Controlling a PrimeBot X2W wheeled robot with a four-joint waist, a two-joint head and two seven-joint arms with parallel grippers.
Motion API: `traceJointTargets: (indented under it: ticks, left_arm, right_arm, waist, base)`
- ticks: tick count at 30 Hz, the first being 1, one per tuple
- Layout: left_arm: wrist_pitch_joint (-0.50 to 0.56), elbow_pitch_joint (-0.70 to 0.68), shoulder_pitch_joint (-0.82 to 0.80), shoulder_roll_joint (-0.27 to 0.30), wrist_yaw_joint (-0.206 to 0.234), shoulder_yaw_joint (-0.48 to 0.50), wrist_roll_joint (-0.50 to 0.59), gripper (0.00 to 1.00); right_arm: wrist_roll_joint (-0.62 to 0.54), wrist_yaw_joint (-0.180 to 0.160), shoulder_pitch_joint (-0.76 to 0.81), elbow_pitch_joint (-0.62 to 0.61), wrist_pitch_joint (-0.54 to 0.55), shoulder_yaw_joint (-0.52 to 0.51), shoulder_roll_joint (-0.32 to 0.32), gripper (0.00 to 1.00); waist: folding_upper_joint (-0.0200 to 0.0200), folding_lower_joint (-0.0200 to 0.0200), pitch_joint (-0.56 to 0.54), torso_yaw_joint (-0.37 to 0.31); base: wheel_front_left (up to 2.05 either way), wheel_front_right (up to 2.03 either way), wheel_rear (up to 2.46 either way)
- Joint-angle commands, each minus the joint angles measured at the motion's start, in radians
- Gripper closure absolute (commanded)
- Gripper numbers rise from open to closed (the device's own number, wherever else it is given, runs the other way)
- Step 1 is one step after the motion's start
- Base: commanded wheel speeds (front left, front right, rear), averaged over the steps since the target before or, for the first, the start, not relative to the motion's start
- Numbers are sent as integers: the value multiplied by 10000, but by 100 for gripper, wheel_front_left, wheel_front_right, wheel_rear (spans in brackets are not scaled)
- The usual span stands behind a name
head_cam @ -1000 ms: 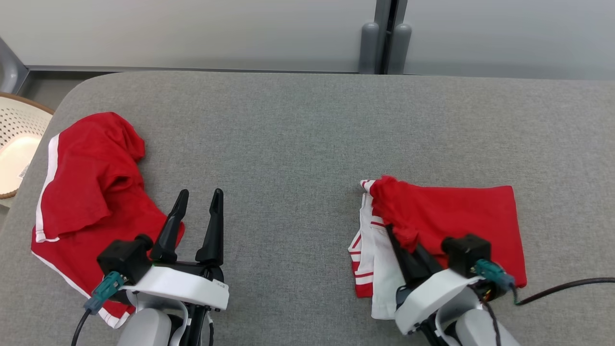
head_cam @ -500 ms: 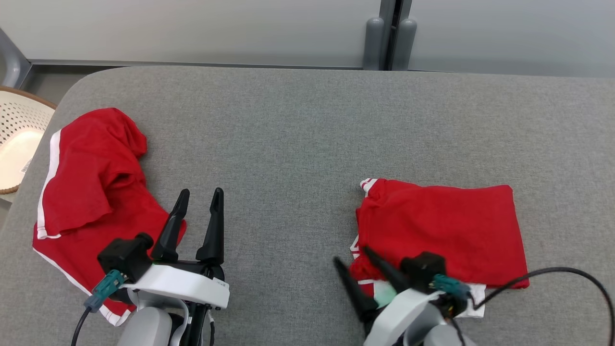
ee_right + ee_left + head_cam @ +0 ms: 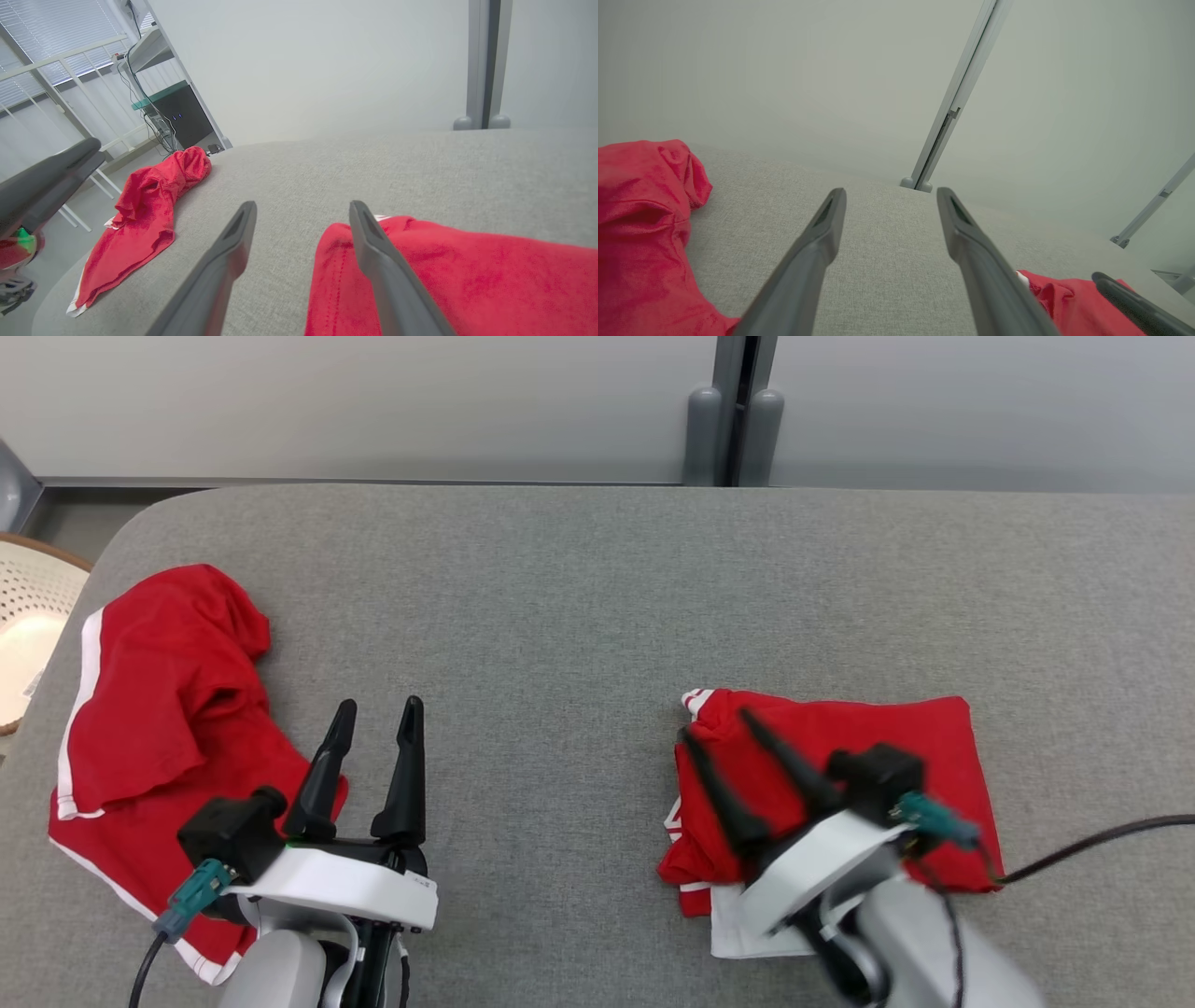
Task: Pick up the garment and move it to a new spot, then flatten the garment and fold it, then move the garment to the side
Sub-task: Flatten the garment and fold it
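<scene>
A second ago the right claw (image 3: 717, 726) was pinched on the left edge of the folded garment (image 3: 934, 733), holding a flap up; now it stands wide open with nothing in it, over that same edge, and the red cloth lies flat on the right of the table (image 3: 560, 597), so the fold looks finished and what remains is likely shifting it aside. The left claw (image 3: 378, 703) is wide open and empty beside the crumpled garment (image 3: 159, 709). Count: two red garments, two claws, one basket (image 3: 28, 616) off the table's left end.
</scene>
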Motion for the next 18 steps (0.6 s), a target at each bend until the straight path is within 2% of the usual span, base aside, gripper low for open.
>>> traceJointTargets:
  ticks: [1, 9, 14, 18]
  left_arm:
    - [-44, -119, -22, 32, 4, 73, 73, 0]
    - [-44, -627, 5, 29, -30, 100, 23, 0]
    - [-43, -742, 189, 33, -41, 25, 161, 0]
    - [-43, -687, 408, 36, -5, 52, 590, 0]
  right_arm:
    - [-567, -4, -189, -93, -215, -466, -380, 0]
    - [-3312, -4, 396, -1163, -558, -3326, -1241, 0]
    - [-4028, -4, 1395, -2128, -599, -4967, -1034, 0]
    - [-4498, -3, 2261, -2927, -596, -5693, -761, 0]
  waist:
    - [-1, 0, -40, -79]
    - [-1, 0, -180, -347]
    - [-1, 0, -285, -429]
    - [-1, 0, -361, -507]
  base:
    - [0, 0, 0]
    - [0, 0, 0]
    - [0, 0, 0]
    - [0, 0, 0]
